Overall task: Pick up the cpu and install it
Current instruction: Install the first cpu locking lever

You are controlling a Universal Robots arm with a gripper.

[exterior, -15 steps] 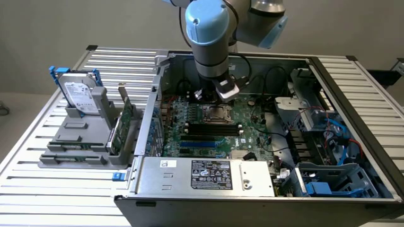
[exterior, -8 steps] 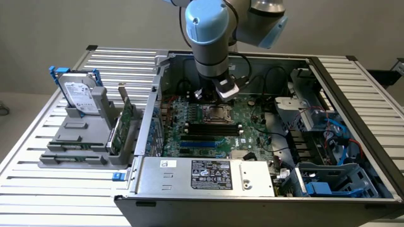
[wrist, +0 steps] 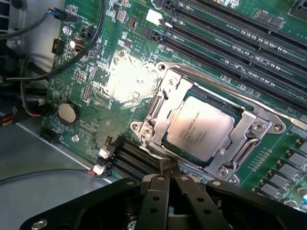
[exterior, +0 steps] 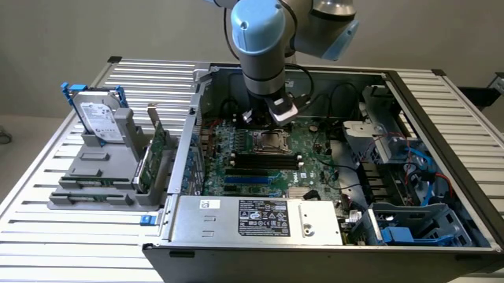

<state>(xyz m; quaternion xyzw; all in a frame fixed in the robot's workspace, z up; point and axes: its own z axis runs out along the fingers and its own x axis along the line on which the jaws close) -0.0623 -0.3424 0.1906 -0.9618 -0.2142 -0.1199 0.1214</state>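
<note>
While the cpu (wrist: 204,127) sits in its socket (wrist: 160,103), memory slots (wrist: 230,43) run alongside. The hand (wrist: 169,166) hangs near — fingers (wrist: 153,199) together.

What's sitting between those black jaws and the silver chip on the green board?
In the wrist view, the edge of the shiny metal frame that surrounds the chip crosses that stretch. The jaws stand shut just outside the frame.

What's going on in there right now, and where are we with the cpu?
The robot arm hangs over the open computer case, with its gripper just above the processor socket on the motherboard. The cpu lies flat in that socket, inside the metal retention frame. The gripper is shut with nothing visible between its fingers, so it is not holding the cpu.
</note>
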